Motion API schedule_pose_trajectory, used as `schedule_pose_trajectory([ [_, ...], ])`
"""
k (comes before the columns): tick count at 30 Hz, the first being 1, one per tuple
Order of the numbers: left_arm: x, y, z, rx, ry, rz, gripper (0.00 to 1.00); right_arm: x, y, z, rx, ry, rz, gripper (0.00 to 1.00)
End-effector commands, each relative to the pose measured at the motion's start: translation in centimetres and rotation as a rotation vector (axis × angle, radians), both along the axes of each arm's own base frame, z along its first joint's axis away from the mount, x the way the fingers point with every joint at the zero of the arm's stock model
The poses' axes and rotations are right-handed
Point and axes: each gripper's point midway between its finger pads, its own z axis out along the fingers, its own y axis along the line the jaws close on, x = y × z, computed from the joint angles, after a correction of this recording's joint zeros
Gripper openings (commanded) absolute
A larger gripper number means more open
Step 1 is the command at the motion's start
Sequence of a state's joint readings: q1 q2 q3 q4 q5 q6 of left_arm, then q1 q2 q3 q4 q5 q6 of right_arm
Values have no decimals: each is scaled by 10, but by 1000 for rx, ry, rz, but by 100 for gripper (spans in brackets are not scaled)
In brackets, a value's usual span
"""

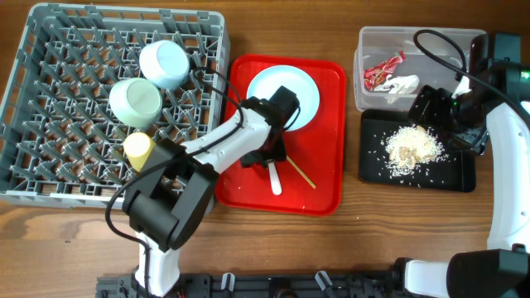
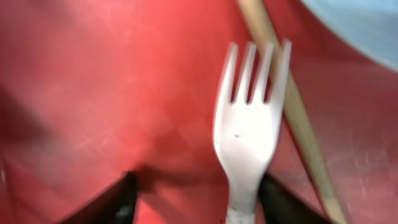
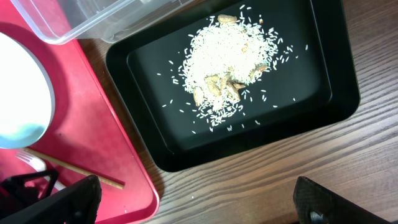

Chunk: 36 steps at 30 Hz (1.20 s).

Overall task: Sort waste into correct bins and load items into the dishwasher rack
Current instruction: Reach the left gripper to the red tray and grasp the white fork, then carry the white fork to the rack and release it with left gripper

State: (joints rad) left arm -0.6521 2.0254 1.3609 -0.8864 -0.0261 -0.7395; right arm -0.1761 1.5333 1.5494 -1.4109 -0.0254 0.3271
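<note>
Two arms are at work over the table. The left arm reaches from the near edge across to the red tray (image 1: 327, 186), wrist bent down. Left gripper (image 2: 196, 196): jaws spread, one finger on either side of the fork (image 2: 247, 130), which lies flat on the tray with its handle just beside the right-hand finger; contact cannot be confirmed. A chopstick (image 2: 292, 106) lies slantwise, passing under the tines. The right arm stands over the black tray (image 1: 368, 170). Right gripper (image 3: 196, 202): jaws wide apart, nothing between them.

The rice (image 3: 221, 62) is heaped in the black tray. The wrapper (image 1: 383, 70) and napkin (image 1: 403, 84) lie in the tub (image 1: 364, 50). The blue bowl (image 1: 164, 64), green bowl (image 1: 135, 101) and cup (image 1: 137, 149) sit in the rack (image 1: 25, 66).

Obstructions: the left wrist covers part of the plate (image 1: 302, 95) in the overhead view. The left wrist view is blurred and cuts off the fork's handle end. Only one chopstick can be made out.
</note>
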Motion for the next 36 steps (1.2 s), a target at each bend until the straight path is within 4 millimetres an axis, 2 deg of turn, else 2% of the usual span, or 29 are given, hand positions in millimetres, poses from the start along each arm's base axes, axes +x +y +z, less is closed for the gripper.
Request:
schedule_pose_trajectory([
  [1, -11, -3, -15, 36, 31, -21, 52, -1, 2, 9, 7, -28, 12, 100],
  [8, -17, -15, -15, 30, 22, -55, 35, -1, 2, 9, 6, -28, 12, 100],
  [9, -16, -15, -15, 27, 19, -54, 27, -1, 2, 9, 6, -28, 12, 100],
  [17, -10, -19, -15, 13, -8, -54, 25, -2, 2, 8, 7, -24, 13, 100],
  [22, -8, -18, -15, 22, -19, -53, 15, -2, 2, 8, 7, -24, 13, 100],
  [29, -6, -19, -15, 16, -26, -53, 13, -2, 2, 8, 7, -22, 13, 99],
  [36, -6, -20, -14, 14, -29, -55, 6, -2, 2, 8, 7, -21, 13, 100],
])
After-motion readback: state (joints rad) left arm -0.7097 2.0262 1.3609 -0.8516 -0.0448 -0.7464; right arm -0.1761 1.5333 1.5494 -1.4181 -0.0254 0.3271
